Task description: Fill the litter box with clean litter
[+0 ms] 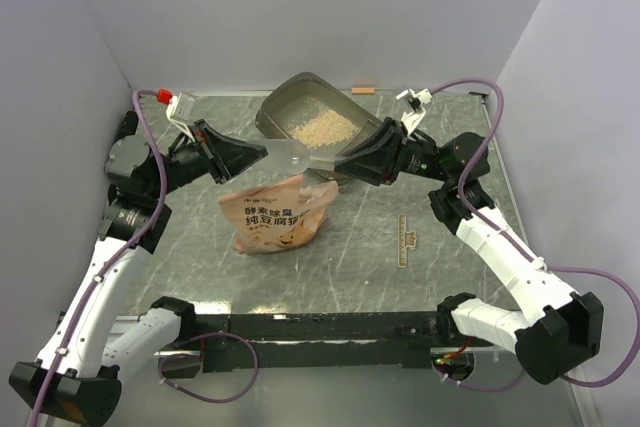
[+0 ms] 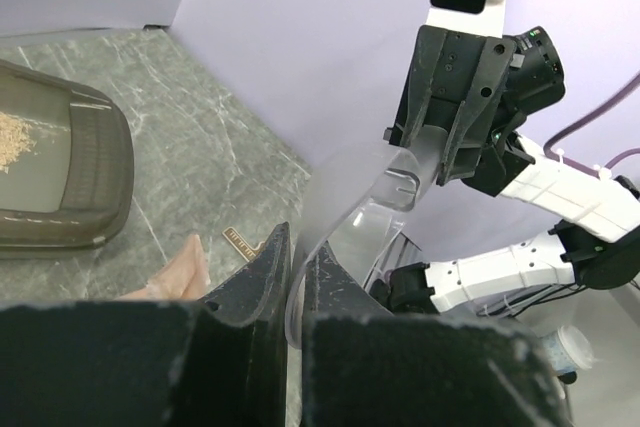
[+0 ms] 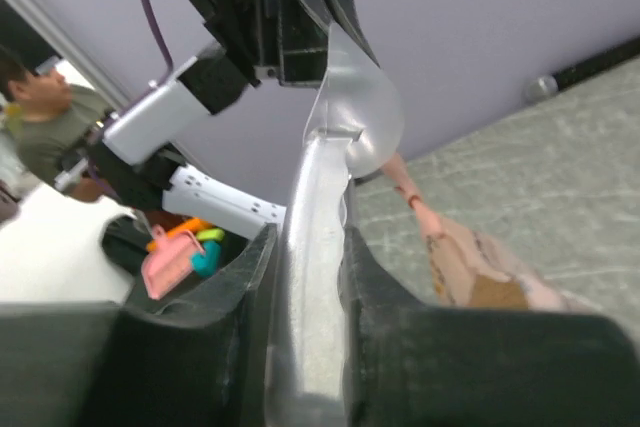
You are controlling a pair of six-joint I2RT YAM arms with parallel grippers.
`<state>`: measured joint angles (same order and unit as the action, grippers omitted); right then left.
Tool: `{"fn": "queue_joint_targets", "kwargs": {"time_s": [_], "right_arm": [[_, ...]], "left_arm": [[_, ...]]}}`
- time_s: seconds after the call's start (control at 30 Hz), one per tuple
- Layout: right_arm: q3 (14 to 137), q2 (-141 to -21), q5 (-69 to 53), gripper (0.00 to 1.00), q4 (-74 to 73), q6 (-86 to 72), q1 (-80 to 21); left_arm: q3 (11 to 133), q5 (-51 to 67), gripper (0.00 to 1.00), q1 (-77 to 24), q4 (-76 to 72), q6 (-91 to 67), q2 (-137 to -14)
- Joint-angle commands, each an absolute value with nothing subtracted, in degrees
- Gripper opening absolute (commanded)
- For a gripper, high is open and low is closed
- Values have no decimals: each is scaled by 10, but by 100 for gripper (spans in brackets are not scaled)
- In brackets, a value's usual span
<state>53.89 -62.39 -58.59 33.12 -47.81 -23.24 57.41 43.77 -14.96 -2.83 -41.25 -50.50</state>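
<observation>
**One scoop held by two grippers above bag and litter box**

Counted: two arms, one litter box, one bag, one scoop, one strip.

The litter box point(image 1: 272, 113), grey-brown with rounded corners and sloping walls, sits askew at the far middle of the tabletop point(image 1: 380, 282). A single patch of litter point(image 1: 320, 127), pale tan granules, covers the middle of its floor. The floor around the patch shows bare.

The bag point(image 1: 278, 213) is salmon-pink and stands upright on the near side of the box. Its printed side faces away from the box, with dark characters and a cartoon face, and its top edge is crumpled.

The scoop point(image 1: 298, 156), of clear plastic, hangs between box and bag, above the bag's top edge. The left gripper point(image 1: 268, 152) has its jaws clamped on the thin rim of the scoop's bowl, as the left wrist view shows. The right gripper point(image 1: 335, 162) has its jaws clamped on the scoop's handle, which runs between them in the right wrist view. The two grippers face each other across the scoop.

A tan ruled strip point(image 1: 403, 243) lies on the tabletop to the right of the bag, apart from it.
</observation>
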Motion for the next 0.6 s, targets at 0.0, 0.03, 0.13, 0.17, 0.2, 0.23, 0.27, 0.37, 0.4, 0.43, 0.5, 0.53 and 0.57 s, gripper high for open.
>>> {"fn": "queue_joint_targets", "kwargs": {"time_s": [0.0,0.03,0.13,0.17,0.2,0.23,0.27,0.37,0.4,0.43,0.5,0.53,0.57], "right_arm": [[548,-609,-569,0,331,-437,-242],[548,-606,-565,0,324,-429,-243],[551,-597,-557,0,289,-410,-245],[554,-591,-555,0,267,-404,-244],[561,-586,-549,0,248,-389,-245],[565,-582,-546,0,230,-378,-244],[570,-570,-540,0,207,-366,-243],[596,-545,-502,0,100,-313,-241],[604,-541,-492,0,53,-291,-239],[619,-537,-474,0,26,-280,-238],[648,-529,-449,0,-63,-248,-235],[656,-526,-424,0,-88,-238,-232],[664,-522,-413,0,-111,-230,-229]], "left_arm": [[584,439,1,-147,-52,-415,-500],[584,444,1,-147,-54,-411,-499],[596,463,21,-148,-28,-375,-503],[604,469,39,-147,-12,-357,-507],[624,475,45,-147,0,-339,-518],[633,492,50,-147,47,-303,-521],[640,502,62,-148,56,-287,-525],[649,521,65,-147,82,-238,-520],[656,514,66,-147,93,-223,-516],[658,505,68,-148,105,-194,-513],[668,459,71,-148,169,-147,-519],[672,445,70,-148,198,-102,-523],[677,439,70,-149,221,-80,-527]]}}
